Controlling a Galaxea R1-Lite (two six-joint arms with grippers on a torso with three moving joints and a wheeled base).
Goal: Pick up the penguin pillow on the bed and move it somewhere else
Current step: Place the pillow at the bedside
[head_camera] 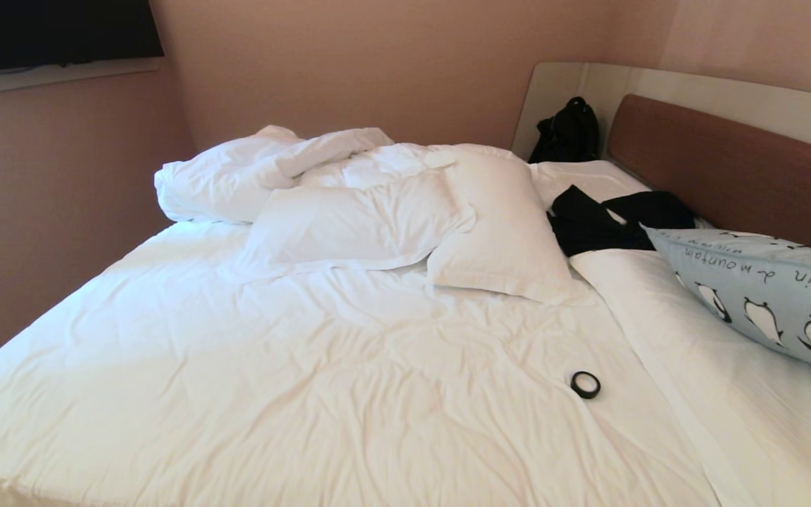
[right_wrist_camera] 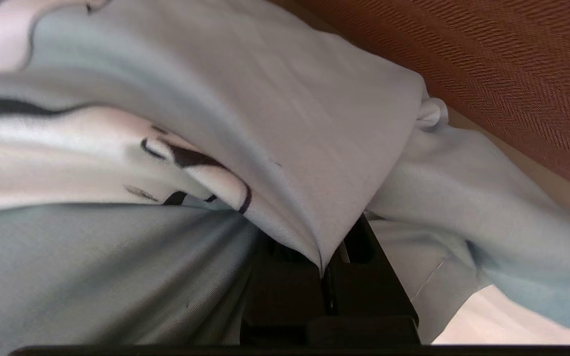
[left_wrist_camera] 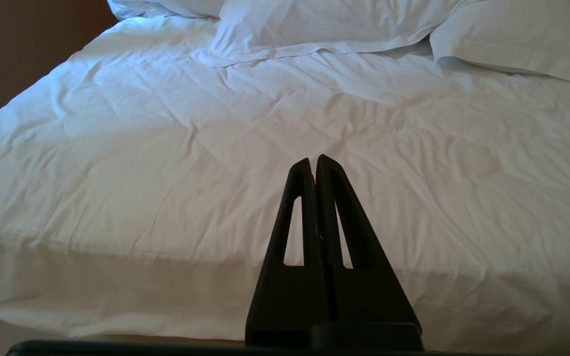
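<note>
Penguin pillow (head_camera: 764, 289), pinched in the closed right tool (right_wrist_camera: 325, 277), hangs near the headboard (head_camera: 729, 169) at the bed (head_camera: 307, 366) edge.

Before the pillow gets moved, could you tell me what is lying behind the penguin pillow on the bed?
Behind the penguin pillow lies dark clothing on the white sheet, beside the wooden headboard. The pillow covers part of the clothing and whatever lies directly beneath it.

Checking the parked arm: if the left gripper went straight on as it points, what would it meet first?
Probably the wrinkled white duvet on the bed; the shut left gripper points across it, with nothing nearer visible. Depth is unclear.
</note>
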